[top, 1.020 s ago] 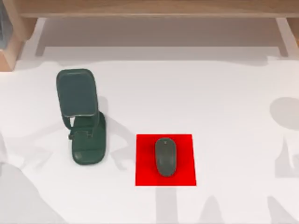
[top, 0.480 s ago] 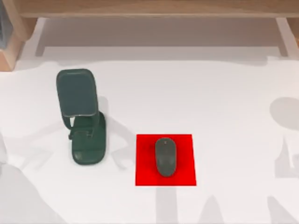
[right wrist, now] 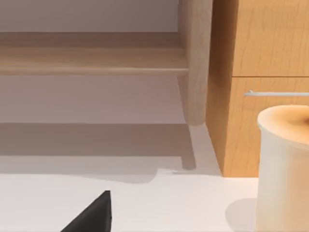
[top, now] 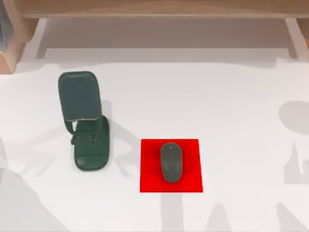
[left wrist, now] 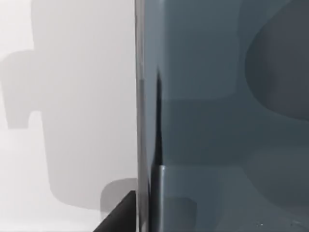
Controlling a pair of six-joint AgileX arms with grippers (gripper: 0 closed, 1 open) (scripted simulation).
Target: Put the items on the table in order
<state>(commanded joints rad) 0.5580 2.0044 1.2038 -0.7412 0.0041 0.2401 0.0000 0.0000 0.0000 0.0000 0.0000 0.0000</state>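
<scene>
Your mouse [top: 171,162] sits on the red square [top: 193,183] and the phone [top: 78,95] on its stand [top: 91,150]. Ordering looks done; simply park. You cannot tell either arm's jaws.

Rendered office-like desk setting, plain white table [top: 227,106] that carried a phone [top: 78,95] on a dark green stand [top: 91,150], a computer mouse [top: 171,162] on a red square pad [top: 149,166], wooden shelf [top: 154,8] and drawer cabinet [right wrist: 260,96] behind.

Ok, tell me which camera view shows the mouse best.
The top view: the mouse lies whole on the red square. The left wrist view faces a grey-blue surface, the right wrist view wooden furniture, neither the mouse.
</scene>
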